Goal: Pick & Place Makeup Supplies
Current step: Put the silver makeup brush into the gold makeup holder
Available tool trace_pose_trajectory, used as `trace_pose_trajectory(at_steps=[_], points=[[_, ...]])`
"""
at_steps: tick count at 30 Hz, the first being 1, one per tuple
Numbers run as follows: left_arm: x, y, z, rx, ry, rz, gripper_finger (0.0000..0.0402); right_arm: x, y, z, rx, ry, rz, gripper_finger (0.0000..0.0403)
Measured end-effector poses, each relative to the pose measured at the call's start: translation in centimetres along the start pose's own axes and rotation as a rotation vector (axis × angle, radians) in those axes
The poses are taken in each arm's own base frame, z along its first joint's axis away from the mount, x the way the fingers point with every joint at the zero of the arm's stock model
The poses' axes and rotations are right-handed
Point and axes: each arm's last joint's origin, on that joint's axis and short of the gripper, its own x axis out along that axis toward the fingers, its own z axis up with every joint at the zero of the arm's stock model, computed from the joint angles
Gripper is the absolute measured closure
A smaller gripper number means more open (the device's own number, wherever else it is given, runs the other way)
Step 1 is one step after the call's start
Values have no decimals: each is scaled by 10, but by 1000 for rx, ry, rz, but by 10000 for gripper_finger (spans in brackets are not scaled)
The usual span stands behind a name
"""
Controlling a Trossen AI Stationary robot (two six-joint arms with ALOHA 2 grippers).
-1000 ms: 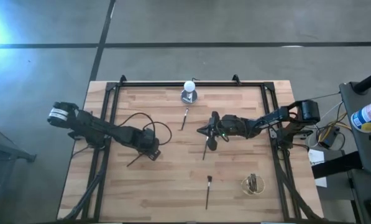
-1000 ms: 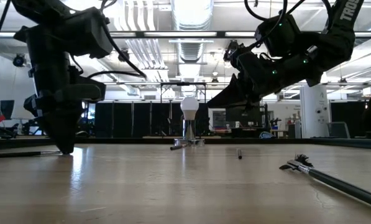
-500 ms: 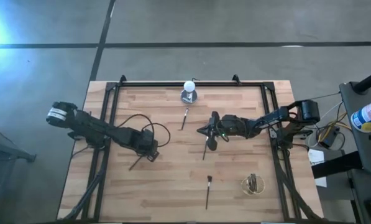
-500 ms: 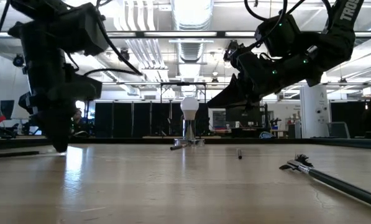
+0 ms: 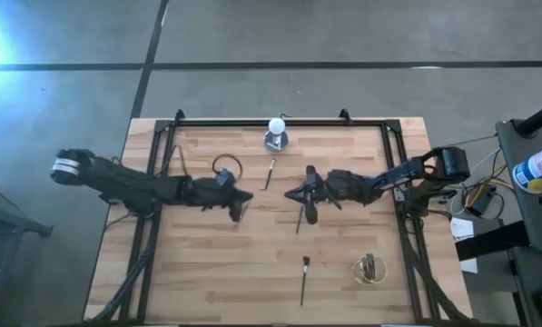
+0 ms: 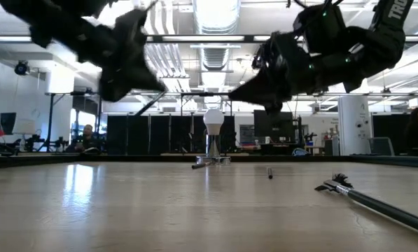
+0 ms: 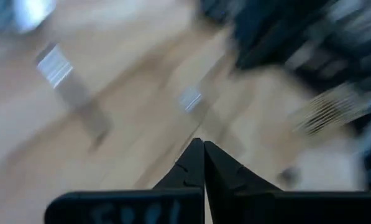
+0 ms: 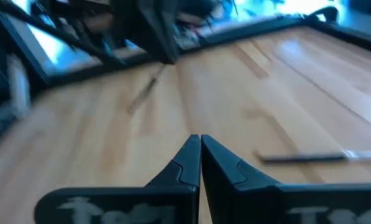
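1 camera looks straight down, 1 level at tabletop, 2 on wrists; all share the table (image 5: 343, 254).

- My left wrist picture is smeared all over; past my left gripper (image 7: 203, 163) I make out only pale wood and dark shapes I cannot name.
- From table height my left gripper (image 6: 135, 73) is a dark smear, and the thin stick (image 6: 147, 106) slanting from it is too blurred to identify.
- The brush (image 6: 377, 203) lying nearest the low camera runs off the picture's edge.
- The cup (image 5: 371, 270) holds something dark, too small to tell.
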Motion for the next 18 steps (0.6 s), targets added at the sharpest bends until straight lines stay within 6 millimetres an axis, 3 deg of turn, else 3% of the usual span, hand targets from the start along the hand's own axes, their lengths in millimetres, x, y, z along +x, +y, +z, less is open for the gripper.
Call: trace_pose_trajectory(at_steps=[8,18], points=[[19,4,24,113,-323,-348,401,14,19,14,97,-72,80,365],[36,-1,32,213,-398,-415,401,27,26,41,172,-162,81,260]])
